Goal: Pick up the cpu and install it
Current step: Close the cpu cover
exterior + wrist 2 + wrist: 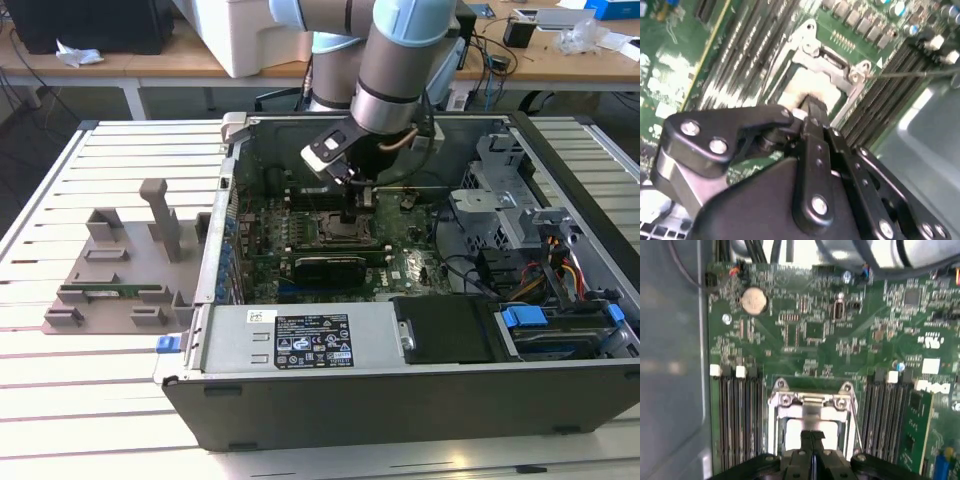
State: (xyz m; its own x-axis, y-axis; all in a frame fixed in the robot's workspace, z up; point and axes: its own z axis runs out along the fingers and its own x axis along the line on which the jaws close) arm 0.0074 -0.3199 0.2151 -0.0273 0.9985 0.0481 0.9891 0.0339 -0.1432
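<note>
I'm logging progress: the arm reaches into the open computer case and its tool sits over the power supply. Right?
One detail is off. The arm does reach into the open computer case, but its tool sits over the metal socket frame on the green motherboard, between the memory slots. The first wrist view shows this.

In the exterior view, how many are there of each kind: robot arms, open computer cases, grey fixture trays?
Robot arm: 1
Open computer case: 1
Grey fixture tray: 1
Total: 3
</note>
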